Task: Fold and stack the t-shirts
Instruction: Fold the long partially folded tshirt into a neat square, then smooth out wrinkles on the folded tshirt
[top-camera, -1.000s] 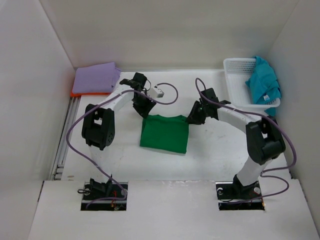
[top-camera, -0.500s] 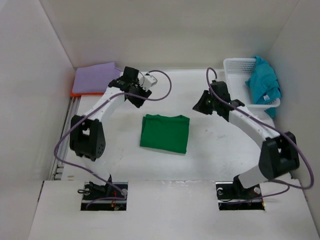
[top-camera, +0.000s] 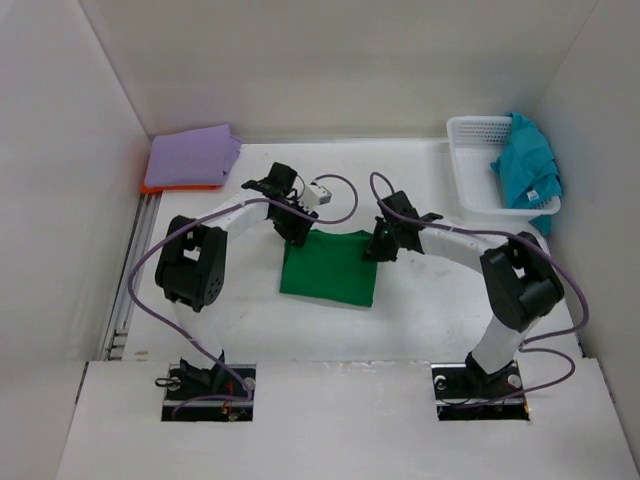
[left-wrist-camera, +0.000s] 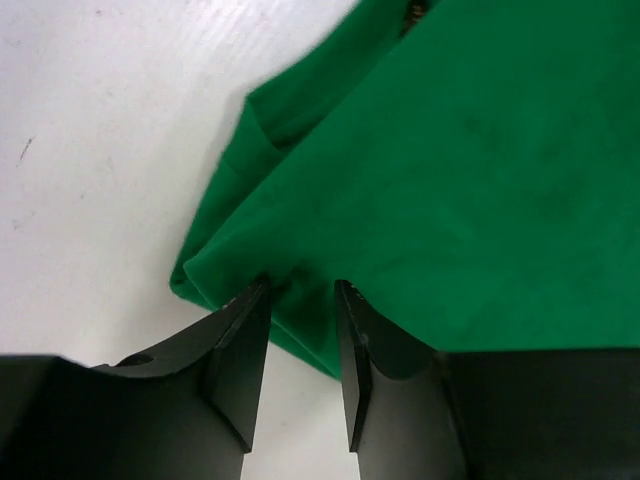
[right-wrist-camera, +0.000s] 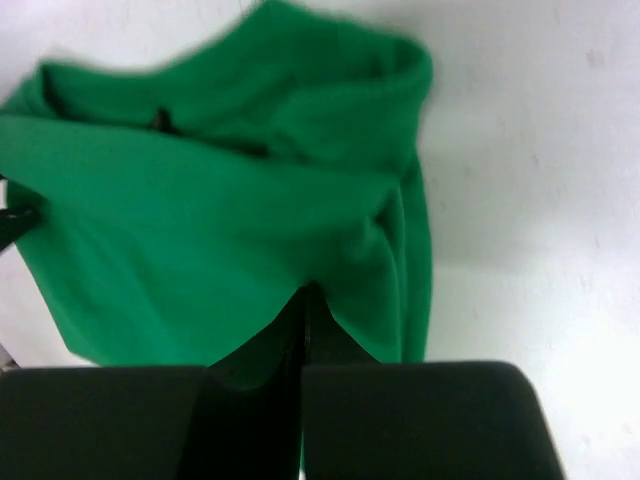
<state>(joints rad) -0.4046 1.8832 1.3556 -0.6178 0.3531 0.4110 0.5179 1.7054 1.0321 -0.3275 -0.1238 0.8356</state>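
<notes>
Both arms back at green t-shirt (top-camera: 330, 267); teal t-shirt (top-camera: 527, 168) in basket (top-camera: 466, 178).

Matt green cloth t-shirt (left-wrist-camera: 470, 170); basket (top-camera: 470, 165) seemingly plastic.

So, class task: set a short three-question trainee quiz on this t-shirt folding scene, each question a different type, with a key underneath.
1. True or false: the teal t-shirt lies flat on the table.
2. Which shirt do both grippers meet? A lavender B green C orange
3. Fill in: the lavender t-shirt lies on the ___ one.

Key:
1. False; it hangs in the basket.
2. B; the left gripper and right gripper meet the green t-shirt.
3. Orange.
</notes>
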